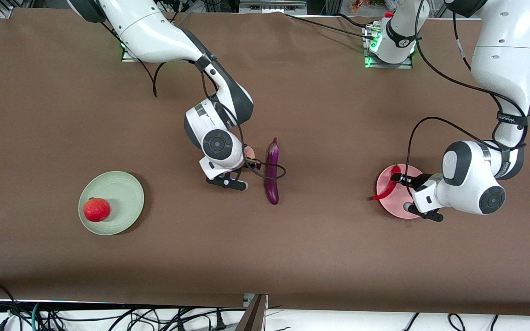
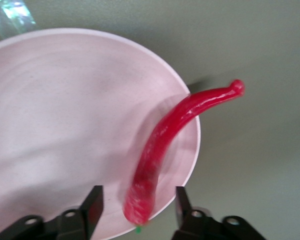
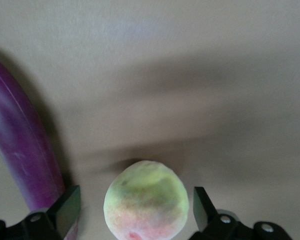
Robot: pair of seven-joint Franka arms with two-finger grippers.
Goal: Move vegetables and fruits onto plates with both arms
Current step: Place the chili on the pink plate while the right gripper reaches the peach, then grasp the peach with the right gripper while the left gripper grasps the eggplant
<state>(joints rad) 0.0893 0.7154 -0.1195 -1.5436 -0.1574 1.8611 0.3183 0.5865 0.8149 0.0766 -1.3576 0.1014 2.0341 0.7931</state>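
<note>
In the front view we saw a brown table [image 1: 320, 257] carrying two plates: a pale green round plate [image 1: 122, 191] under a round red pomegranate [image 1: 96, 209], and a pale pink round plate [image 1: 388, 198]. One long glossy purple eggplant [image 1: 272, 172] lay mid-table.

In the left wrist view the left gripper [image 2: 138, 206] hung released over the pink plate's [image 2: 65, 135] rim, and one bright red chili pepper [image 2: 162, 147] lay across that rim.

In the right wrist view the right gripper [image 3: 136, 206] stood released around one yellowish-pink peach [image 3: 146, 200], just beside the eggplant [image 3: 20, 150].

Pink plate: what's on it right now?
The chili lies on the pink plate, its tip hanging past the rim, between the open left gripper fingers. The left arm covers part of the plate in the front view; nothing else shows there.
</note>
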